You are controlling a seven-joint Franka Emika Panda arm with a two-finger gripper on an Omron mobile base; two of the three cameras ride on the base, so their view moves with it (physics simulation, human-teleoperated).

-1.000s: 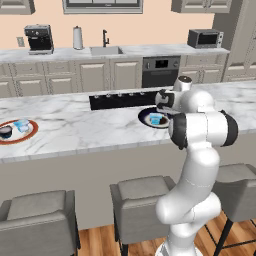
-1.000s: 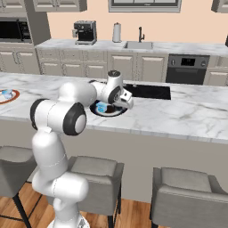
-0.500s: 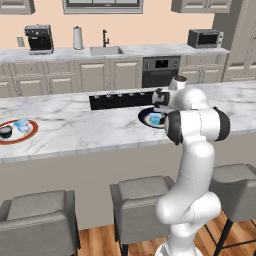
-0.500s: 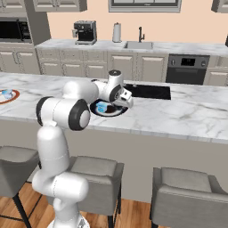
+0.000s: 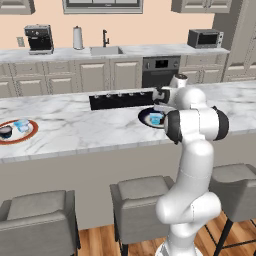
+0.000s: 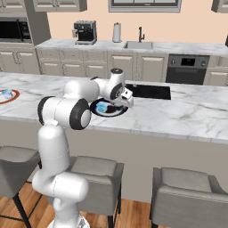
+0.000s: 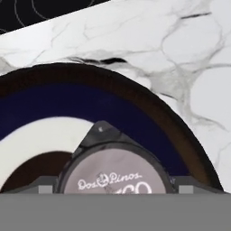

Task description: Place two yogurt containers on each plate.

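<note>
Yogurt container [image 7: 115, 175] with a pale printed lid sits on the dark plate [image 7: 149, 106], seen close from the hand view, right under the gripper. In the left base view a light blue cup [image 5: 156, 118] shows on that same dark plate [image 5: 145, 118], just in front of the cooktop [image 5: 120, 100]. Cannot tell from the base views whether one or two cups are on it, the arm covers part of it.

Gripper [image 5: 159, 104] hangs just over the dark plate. Fingertips are barely visible at the bottom of the hand view, so cannot tell from the frames if the jaws are spread or still on the cup.

Red-rimmed plate [image 5: 31, 133] lies well apart, far along the surface [image 5: 90, 131], carrying a light blue cup [image 5: 21, 125] and a dark cup [image 5: 5, 131]. That plate looks done: two on it.

Judgement: task is late stage. Dark plate has at least one cup, the last placement is probably under way or just finishing; left is to confirm the second cup there and clear the arm.

Versus a second ago: arm and plates in much the same spots, no cup has visibly shifted, wrist pose near identical.
</note>
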